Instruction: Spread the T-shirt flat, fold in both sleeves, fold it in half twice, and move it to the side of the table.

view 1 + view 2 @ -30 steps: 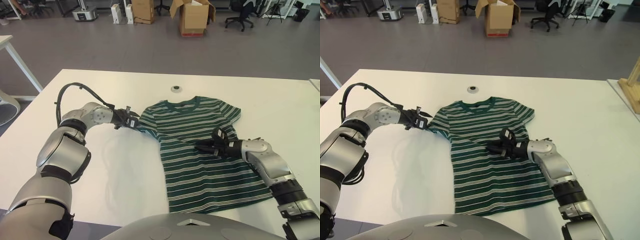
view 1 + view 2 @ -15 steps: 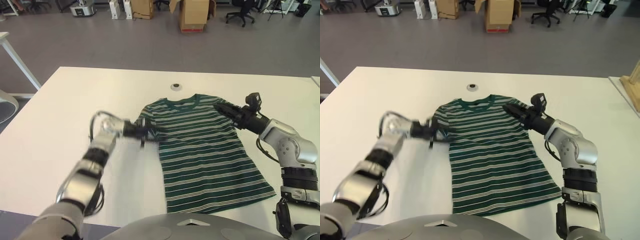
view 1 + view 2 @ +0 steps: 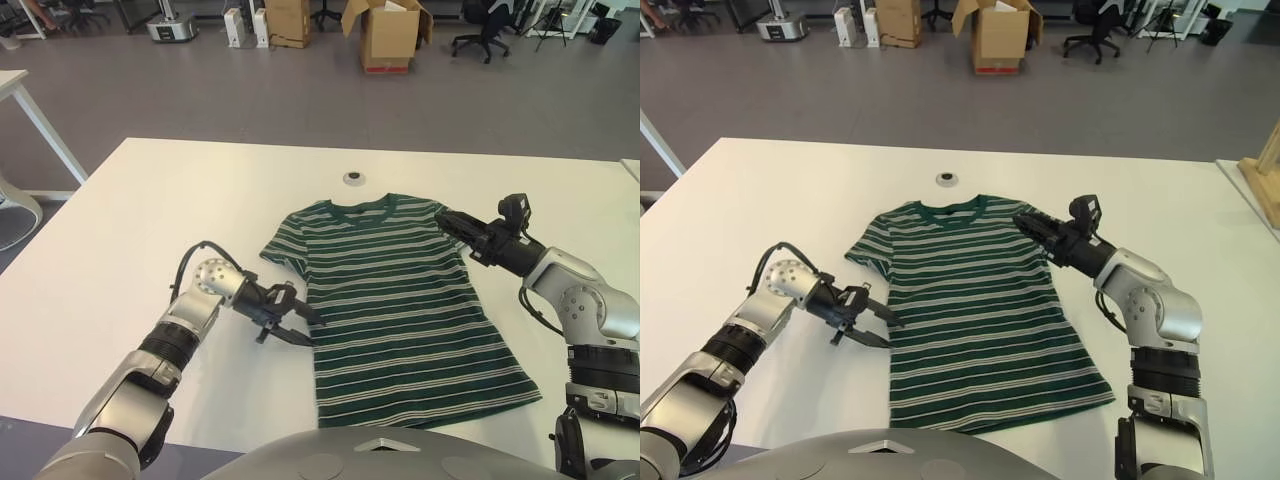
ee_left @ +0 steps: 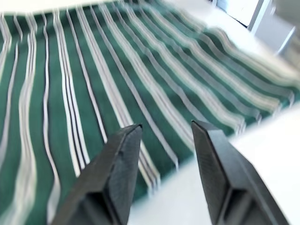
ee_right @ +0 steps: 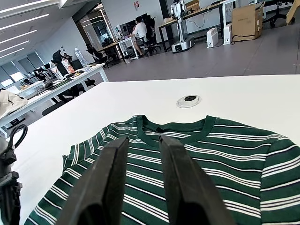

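The T-shirt [image 3: 400, 300] is lying flat on the table [image 3: 150, 200]. The left end effector [image 3: 316, 332] is sitting open beside it. The right end effector [image 3: 445, 220], open too, is hiding one sleeve.

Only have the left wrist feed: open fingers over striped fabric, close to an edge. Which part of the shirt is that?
Observer: The left gripper is at the T-shirt's left side edge, below the left sleeve, roughly halfway down the body.
Operator: Is that sleeve folded in yet?
Observer: No. The left sleeve lies spread out flat on the table.
Operator: Where's the other arm?
Observer: The right gripper is at the shirt's right shoulder. Its fingers are slightly apart, and its wrist view shows nothing between them.
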Tool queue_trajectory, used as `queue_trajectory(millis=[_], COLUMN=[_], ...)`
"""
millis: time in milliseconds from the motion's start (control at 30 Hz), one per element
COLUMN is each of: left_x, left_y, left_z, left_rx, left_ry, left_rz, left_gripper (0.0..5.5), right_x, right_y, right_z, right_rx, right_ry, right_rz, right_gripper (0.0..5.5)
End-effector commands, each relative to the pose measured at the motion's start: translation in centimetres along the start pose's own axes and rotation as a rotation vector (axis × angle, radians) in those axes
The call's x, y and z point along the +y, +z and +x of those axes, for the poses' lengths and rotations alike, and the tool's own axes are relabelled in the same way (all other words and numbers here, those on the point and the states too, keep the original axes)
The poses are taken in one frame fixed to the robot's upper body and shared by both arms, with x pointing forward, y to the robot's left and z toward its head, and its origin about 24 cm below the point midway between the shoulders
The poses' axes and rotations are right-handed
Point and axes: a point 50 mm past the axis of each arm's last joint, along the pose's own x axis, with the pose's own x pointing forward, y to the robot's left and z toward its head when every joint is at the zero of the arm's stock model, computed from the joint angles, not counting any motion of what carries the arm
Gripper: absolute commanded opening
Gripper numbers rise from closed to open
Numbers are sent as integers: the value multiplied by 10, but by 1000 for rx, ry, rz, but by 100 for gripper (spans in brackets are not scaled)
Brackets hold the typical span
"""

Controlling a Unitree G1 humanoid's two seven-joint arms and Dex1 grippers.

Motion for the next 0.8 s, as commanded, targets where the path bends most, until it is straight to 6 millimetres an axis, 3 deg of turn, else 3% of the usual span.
queue_trajectory(millis=[33,133,267,367,467,533,600,800], left_x=[-6,-29,-39,-19,6,18,13,-19], left_y=[18,-4,-35,-8,22,25,15,-46], left_z=[-16,-27,-18,-6,-11,-9,-1,15], left_rx=[214,403,509,275,93,12,-1,318], left_ry=[-125,-216,-223,-128,-45,-27,-84,-267], left_rz=[13,-68,1,39,35,-47,-148,-270], left_gripper=[194,194,194,194,194,194,194,194], right_x=[2,4,3,4,5,5,5,4], right_y=[-6,-9,-10,-12,-16,-18,-18,-18], right_z=[-2,-2,-3,-3,-4,-3,-1,1], right_rx=[2,1,-6,-4,1,11,18,29], right_ry=[-13,-14,-28,-28,-29,-24,-16,-4], right_rz=[13,18,19,25,34,37,37,34], right_gripper=[121,121,121,121,121,121,121,121])
